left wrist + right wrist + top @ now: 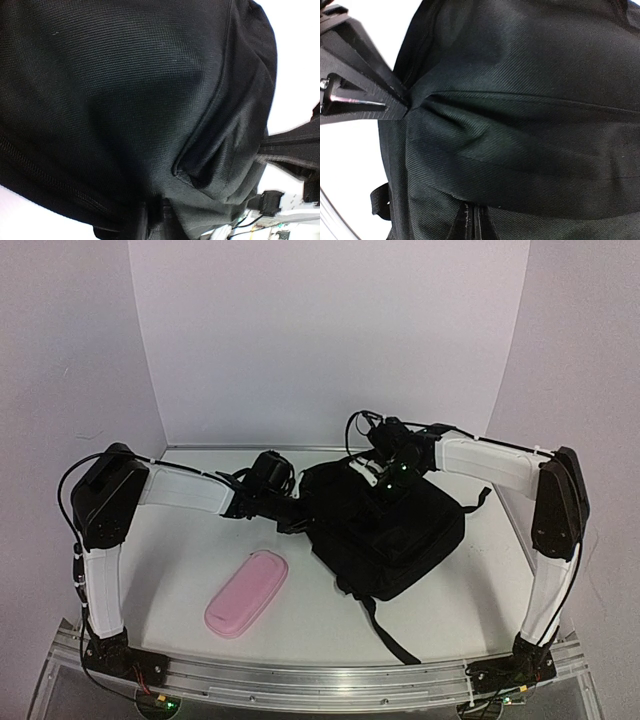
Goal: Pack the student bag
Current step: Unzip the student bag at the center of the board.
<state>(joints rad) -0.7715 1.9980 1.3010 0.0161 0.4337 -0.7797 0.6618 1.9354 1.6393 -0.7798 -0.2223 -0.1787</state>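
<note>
The student bag (395, 530), a big soft black backpack, lies right of the table's middle, and one long strap (388, 628) trails toward the near edge. My left gripper (292, 508) is at the bag's left edge. In the left wrist view black fabric (125, 100) fills the frame, and the left gripper (154, 224) is shut on a fold of it. My right gripper (388, 485) is over the bag's upper face, in from its far edge. In the right wrist view the right gripper (476, 217) has its fingers pressed together, with a fabric fold (510, 150) over the tips.
A pink oblong pencil case (247, 592) lies on the white table left of the bag, apart from it. White walls close in the back and both sides. An aluminium rail (320, 680) runs along the near edge between the arm bases.
</note>
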